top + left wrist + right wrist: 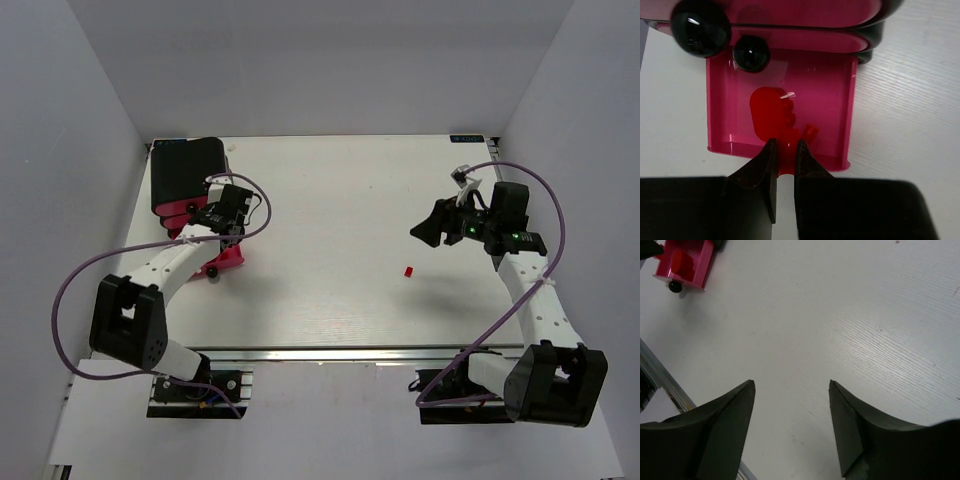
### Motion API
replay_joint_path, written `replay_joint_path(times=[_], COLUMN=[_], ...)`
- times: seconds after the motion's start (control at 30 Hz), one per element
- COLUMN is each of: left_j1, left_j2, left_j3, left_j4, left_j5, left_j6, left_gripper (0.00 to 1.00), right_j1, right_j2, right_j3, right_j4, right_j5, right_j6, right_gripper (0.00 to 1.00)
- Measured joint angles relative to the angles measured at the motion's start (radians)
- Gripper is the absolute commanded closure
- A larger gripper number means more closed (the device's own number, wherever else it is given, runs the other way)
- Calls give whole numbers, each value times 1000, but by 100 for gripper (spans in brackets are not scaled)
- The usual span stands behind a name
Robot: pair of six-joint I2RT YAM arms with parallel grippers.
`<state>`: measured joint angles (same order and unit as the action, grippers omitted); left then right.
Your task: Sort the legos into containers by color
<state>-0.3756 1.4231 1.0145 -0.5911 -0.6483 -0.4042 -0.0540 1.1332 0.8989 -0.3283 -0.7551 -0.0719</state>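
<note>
The black housing (185,168) stands at the table's far left with three pink drawers. The bottom drawer (720,120) is pulled out and holds red legos (771,111); the two upper drawers are pushed in. My left gripper (785,146) hovers over that drawer's front edge, its fingers a narrow gap apart with a red lego (786,161) between the tips. One red lego (408,271) lies alone on the table, below and left of my right gripper (428,232). The right gripper (791,382) is open and empty above bare table. No green or lime-yellow legos show.
The open drawer (697,265) with its black knob (675,286) also shows far off in the right wrist view. White walls close in the table on three sides. A metal rail (330,352) runs along the near edge.
</note>
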Motion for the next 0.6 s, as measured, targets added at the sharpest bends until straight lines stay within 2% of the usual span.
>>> replay_joint_path(times=[0.07,0.1,0.13,0.2,0.33,0.4,0.43,0.47,0.5,0.53,0.6], left_j1=[26,35,41,52,59,59,59,59,59,60,60], left_j2=[52,78,101,129,115,84,63,39,11,-25,-128], left_j3=[6,12,19,31,53,60,62,62,62,60,30], left_j4=[4,5,5,8,10,11,12,12,12,13,35], left_j5=[6,10,18,41,79,99,113,123,149,184,262], left_j6=[12,19,25,33,41,45,46,48,53,56,77], left_gripper=[64,49,43,34,33,41,68,85,95,100,98], right_j1=[10,14,20,32,67,95,108,121,135,150,179], right_j2=[2,3,6,16,59,92,109,124,137,150,176], right_j3=[0,0,0,0,1,2,2,2,3,3,5], right_j4=[-9,-13,-16,-18,-29,-37,-43,-44,-48,-51,-62], right_j5=[2,5,8,19,73,117,153,170,201,234,309], right_j6=[-14,-21,-29,-46,-72,-78,-82,-85,-90,-95,-111], right_gripper=[26,24,24,26,34,38,40,42,42,42,39])
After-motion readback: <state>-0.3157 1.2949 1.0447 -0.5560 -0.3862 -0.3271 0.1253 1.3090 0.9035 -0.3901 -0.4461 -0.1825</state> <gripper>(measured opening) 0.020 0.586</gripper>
